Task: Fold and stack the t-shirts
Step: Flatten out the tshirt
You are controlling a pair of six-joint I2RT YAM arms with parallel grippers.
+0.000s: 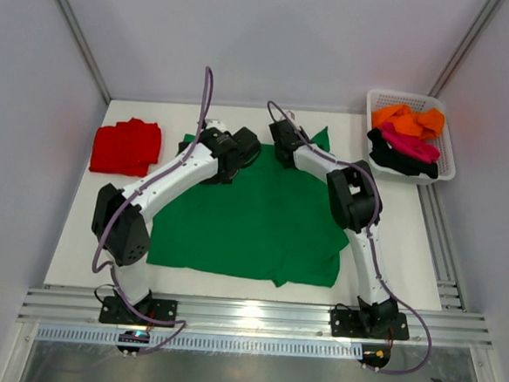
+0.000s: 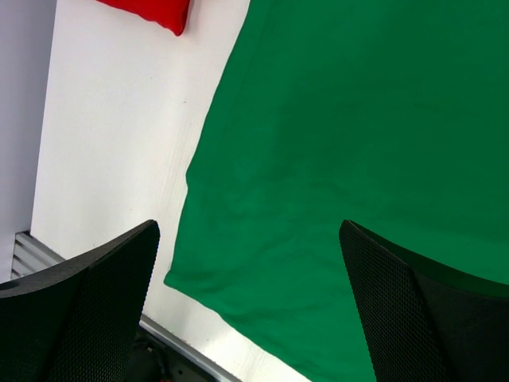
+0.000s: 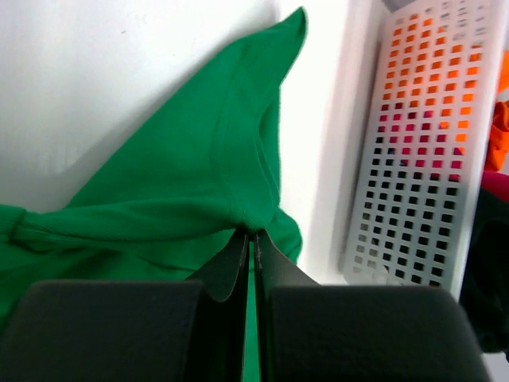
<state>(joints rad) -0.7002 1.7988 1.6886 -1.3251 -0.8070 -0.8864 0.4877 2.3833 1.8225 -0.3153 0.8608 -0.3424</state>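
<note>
A bright green t-shirt (image 1: 253, 217) lies spread over the middle of the table. My right gripper (image 3: 253, 232) is shut on a bunched fold of the green t-shirt (image 3: 183, 183) at its far right corner, close to the basket; from above the right gripper (image 1: 284, 145) sits at the shirt's far edge. My left gripper (image 2: 248, 231) hangs open above the green t-shirt (image 2: 358, 119) near its left edge, nothing between its fingers; in the top view the left gripper (image 1: 240, 151) is over the shirt's far left part. A folded red t-shirt (image 1: 127, 145) lies at the far left.
A white mesh basket (image 1: 450, 143) stands at the far right with orange (image 1: 408, 120), magenta (image 1: 411, 145) and black (image 1: 401, 162) t-shirts piled in it. The basket wall (image 3: 406, 175) is just right of my right gripper. An aluminium rail (image 1: 255, 313) runs along the near table edge.
</note>
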